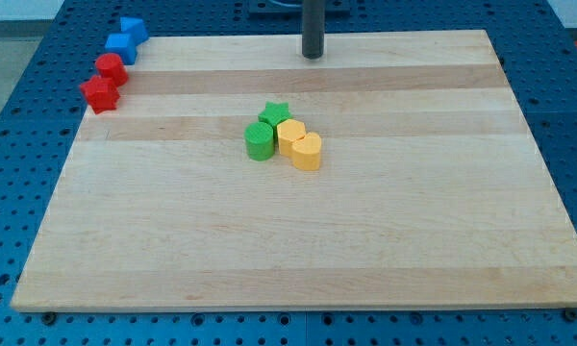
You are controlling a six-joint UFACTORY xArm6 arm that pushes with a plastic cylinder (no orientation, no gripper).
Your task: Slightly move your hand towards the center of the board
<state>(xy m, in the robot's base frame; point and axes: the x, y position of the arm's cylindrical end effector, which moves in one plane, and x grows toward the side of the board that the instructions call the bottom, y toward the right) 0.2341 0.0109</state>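
Observation:
My tip [313,56] stands on the wooden board [288,240] near the middle of its top edge. It is well above a cluster near the board's centre: a green star block [274,114], a green round block [260,140], a yellow hexagonal block [290,135] and a yellow heart-shaped block [308,152], all touching. The tip touches no block.
At the board's top left corner, two blue blocks [133,29] [120,46] and two red blocks [111,68] [99,93] lie in a slanted line along the left edge. A blue perforated table [19,144] surrounds the board.

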